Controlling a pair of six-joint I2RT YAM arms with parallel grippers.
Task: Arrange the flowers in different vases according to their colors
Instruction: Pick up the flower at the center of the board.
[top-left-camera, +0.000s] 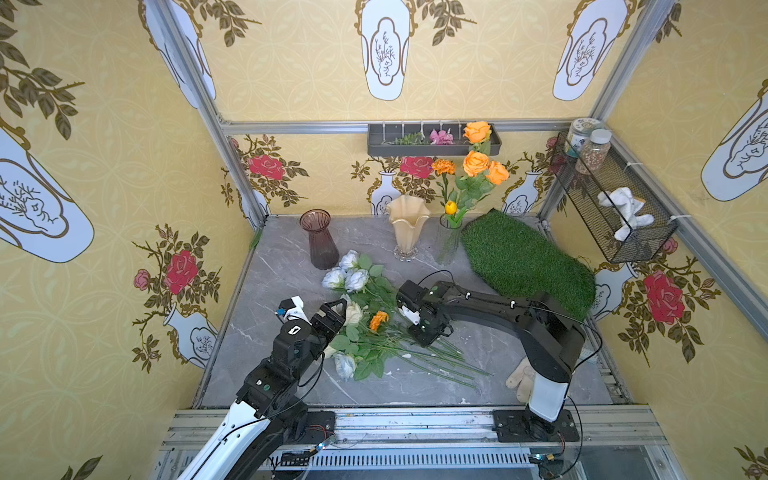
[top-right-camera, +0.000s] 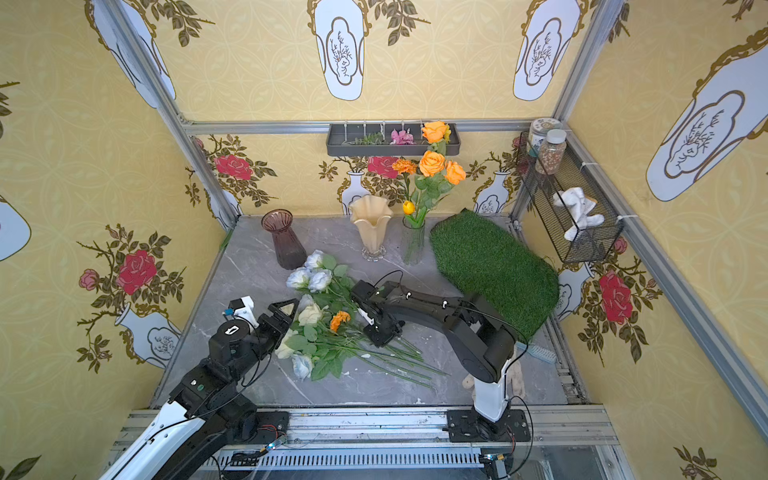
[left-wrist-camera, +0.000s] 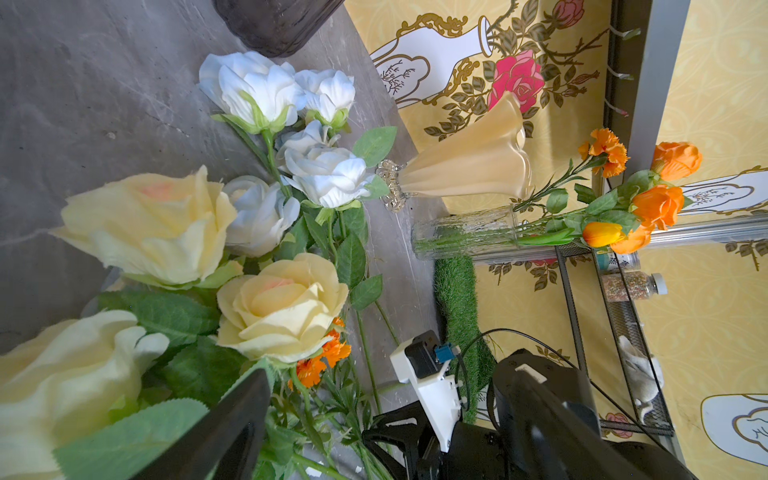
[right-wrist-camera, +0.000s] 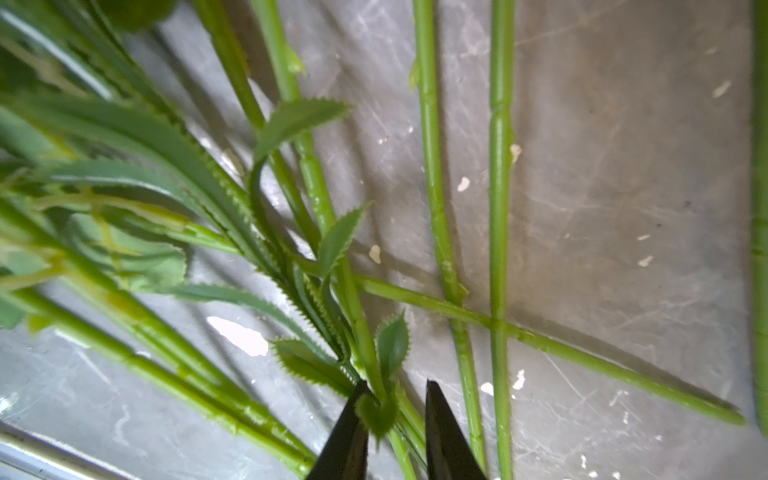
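Sort status: about one colour in three is judged done. The cream vase (top-left-camera: 407, 228) is taken as the reference point. Just beside it, on the right in both top views, the clear vase (top-left-camera: 449, 245) is loaded with the orange roses (top-left-camera: 476, 163). The cream vase and the purple-brown vase (top-left-camera: 320, 241), set on its other side, are seen to be empty. In front of the cream vase, toward the robot, the loose flowers (top-left-camera: 365, 332) are heaped on the worktop (top-left-camera: 286, 266): pale blue-white roses (top-left-camera: 347, 274), cream roses (left-wrist-camera: 282, 307) and a single orange marigold (top-left-camera: 379, 320).

The right hand (right-wrist-camera: 395, 411) is lowered onto the stems of this heap. Its tips are parted narrowly around a thin leafy stem, and no clamp is seen. The left hand (top-left-camera: 337, 309) is spread wide at the bloom end of the heap, and nothing is held in it.

Outstanding — the marigold is to be added to the clear vase, and the two rose colours are to be divided between the empty vases.
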